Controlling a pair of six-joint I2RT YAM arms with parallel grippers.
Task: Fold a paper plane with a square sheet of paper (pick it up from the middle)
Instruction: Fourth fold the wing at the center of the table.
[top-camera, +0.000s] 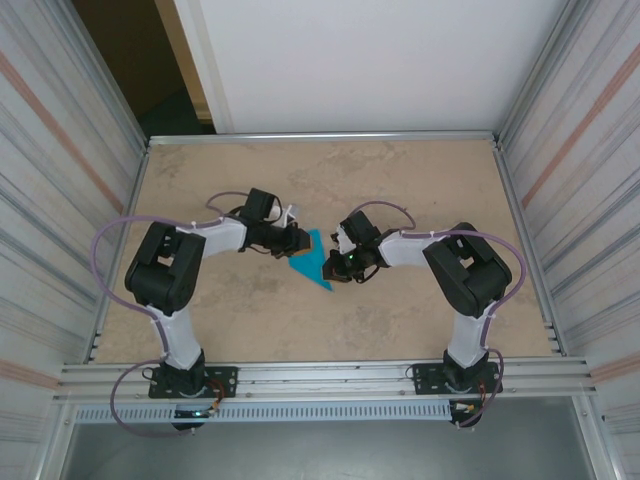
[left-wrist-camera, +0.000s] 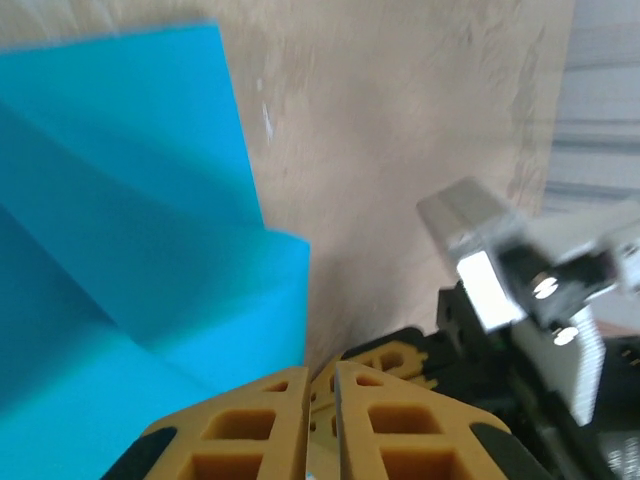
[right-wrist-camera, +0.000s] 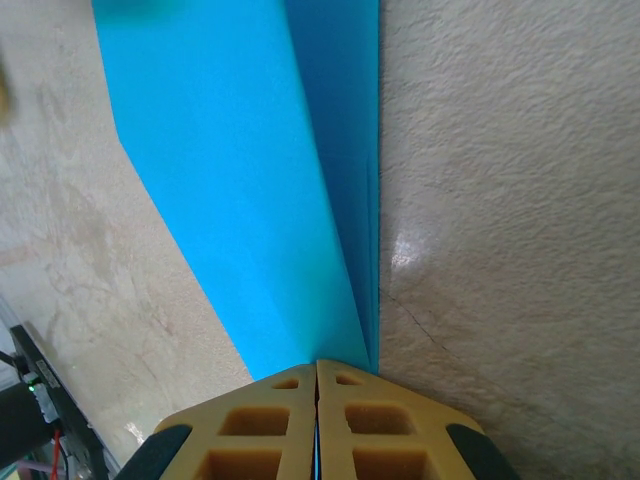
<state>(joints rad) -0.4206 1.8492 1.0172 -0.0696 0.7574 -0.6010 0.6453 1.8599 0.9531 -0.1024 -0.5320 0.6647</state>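
At centre, right gripper (right-wrist-camera: 317, 366) pinches paper (right-wrist-camera: 230, 170); left gripper (left-wrist-camera: 321, 372) slightly open.

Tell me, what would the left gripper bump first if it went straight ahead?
Probably the bare table, right beside the blue paper. The right gripper is very close too, so depth is hard to judge.

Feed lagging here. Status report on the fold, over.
Right gripper shut on crease of folded teal-blue paper sheet. Left gripper slightly open beside it. No obstruction seen.
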